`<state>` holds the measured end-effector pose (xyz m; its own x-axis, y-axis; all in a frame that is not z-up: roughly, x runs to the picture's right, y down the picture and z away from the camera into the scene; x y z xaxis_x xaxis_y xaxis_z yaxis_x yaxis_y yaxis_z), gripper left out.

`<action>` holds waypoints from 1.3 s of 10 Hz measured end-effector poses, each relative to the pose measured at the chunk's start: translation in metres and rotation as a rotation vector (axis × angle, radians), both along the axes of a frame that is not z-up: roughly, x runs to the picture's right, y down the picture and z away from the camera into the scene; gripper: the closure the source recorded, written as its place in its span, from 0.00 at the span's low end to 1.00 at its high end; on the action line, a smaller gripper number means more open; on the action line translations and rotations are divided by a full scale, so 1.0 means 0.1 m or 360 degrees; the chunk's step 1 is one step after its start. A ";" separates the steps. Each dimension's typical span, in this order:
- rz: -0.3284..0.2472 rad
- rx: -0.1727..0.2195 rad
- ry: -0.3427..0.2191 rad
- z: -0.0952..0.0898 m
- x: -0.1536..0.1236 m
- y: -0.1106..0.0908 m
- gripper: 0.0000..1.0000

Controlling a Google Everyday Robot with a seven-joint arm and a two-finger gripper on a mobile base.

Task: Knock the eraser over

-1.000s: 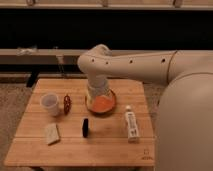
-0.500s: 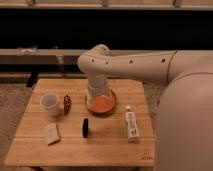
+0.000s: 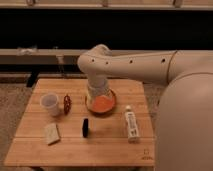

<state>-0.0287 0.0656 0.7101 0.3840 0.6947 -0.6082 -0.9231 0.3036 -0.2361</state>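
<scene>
nothing is moving since the earlier pictures. one big white arm [image 3: 130,62] is reaching over one wooden table [image 3: 30,150]. its gripper [image 3: 98,94] is hanging just over one orange bowl [image 3: 102,105], and i cannot tell if it is open or closed. one white bottle [image 3: 131,125] is lying flat. one white cup [image 3: 49,103] is standing up. one pale block [image 3: 51,133] is lying flat. one black eraser [image 3: 85,127] is standing on end between block and bottle, probably so a push is tipping it easily. one small red thing [image 3: 66,104] is sitting beside the cup.
</scene>
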 end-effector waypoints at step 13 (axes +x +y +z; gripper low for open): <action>-0.0065 -0.0164 0.0126 0.56 0.34 0.96 0.26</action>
